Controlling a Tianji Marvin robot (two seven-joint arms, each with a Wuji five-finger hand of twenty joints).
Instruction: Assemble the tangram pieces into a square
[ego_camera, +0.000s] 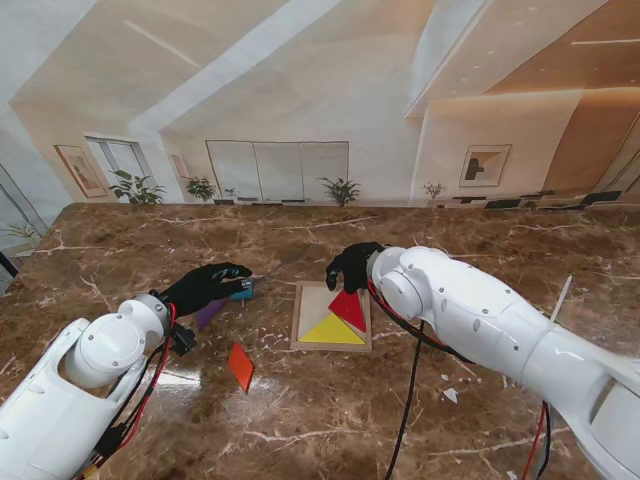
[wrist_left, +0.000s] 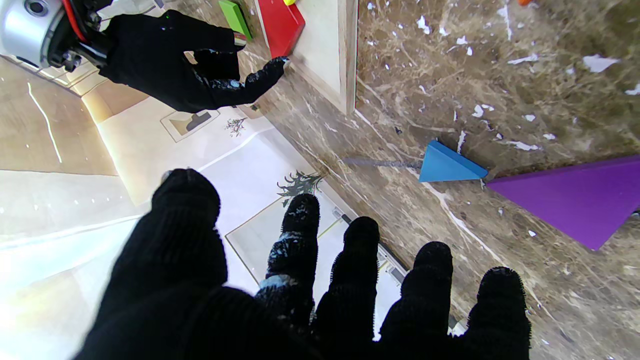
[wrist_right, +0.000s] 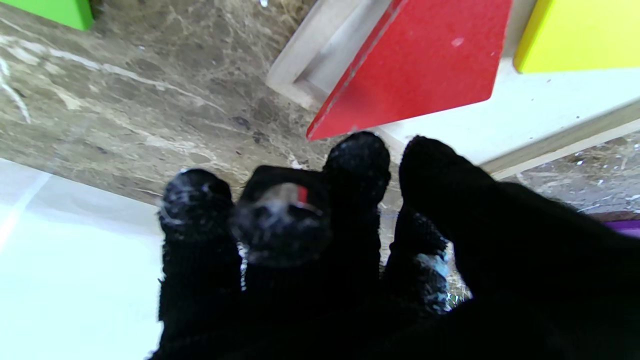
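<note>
Right hand (ego_camera: 352, 266), fingers curled, touches red triangular tangram piece (ego_camera: 348, 308) overhanging square wooden tray (ego_camera: 300, 318) rim; risk: piece tips out. Left hand (ego_camera: 205, 286) spread, empty.

Bright even indoor light, glare on glossy marble table (ego_camera: 330, 400), wrist views' near fingers blurry, fisheye-warped bkgd

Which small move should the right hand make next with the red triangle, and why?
Probably nudge the red triangle fully into the tray: its corner overhangs the rim, and the right hand sits just beyond that corner, apparently holding nothing.
</note>
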